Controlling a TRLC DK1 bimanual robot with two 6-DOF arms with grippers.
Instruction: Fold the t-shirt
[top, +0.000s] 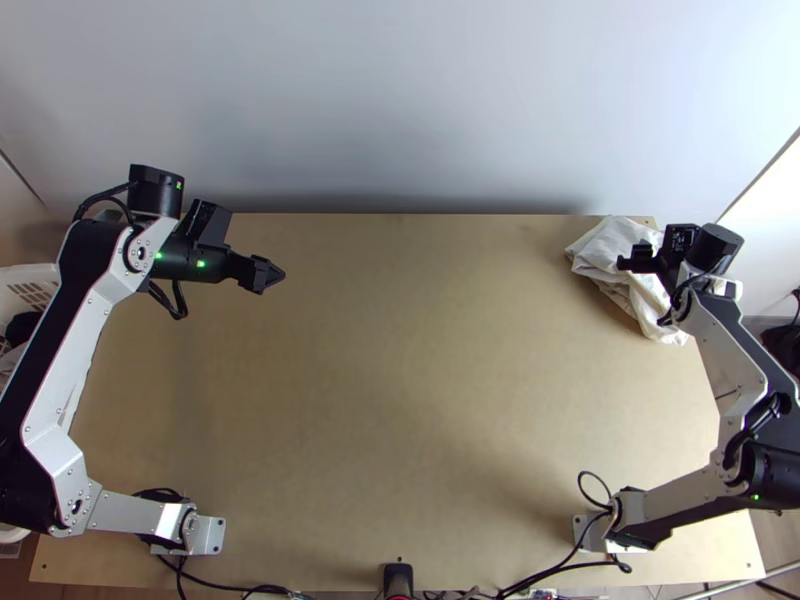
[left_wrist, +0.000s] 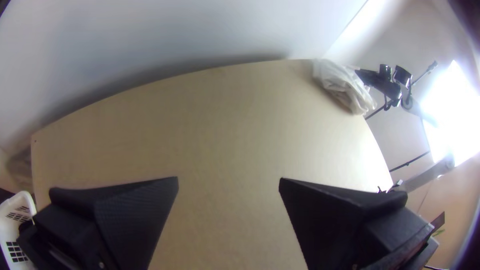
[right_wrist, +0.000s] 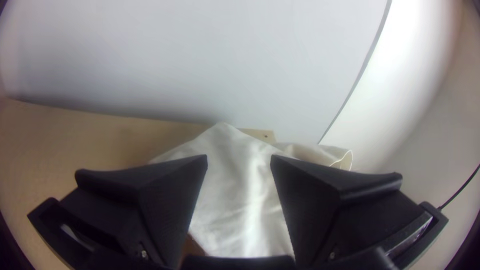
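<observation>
White fabric lies bunched at the far right corner of a light wooden table (top: 420, 370), where the t-shirt (top: 600, 247) sits in loose, uneven folds along the right edge, part of it appearing past the table's edge in the right wrist view. The right gripper (top: 628, 258) is over the cloth, its two flat black fingers (right_wrist: 175, 190) spread apart with white material visible between them; whether either one touches the cloth cannot be told. Well apart, toward the table's far left, the left gripper (top: 268, 275) hangs above bare wood, its own pair of fingers (left_wrist: 135, 210) parted wide and holding nothing. A pale wall (top: 400, 100) rises behind the far edge, and a white plastic basket (top: 22, 278) with slotted sides stands just beside the table at left, dark material inside it
</observation>
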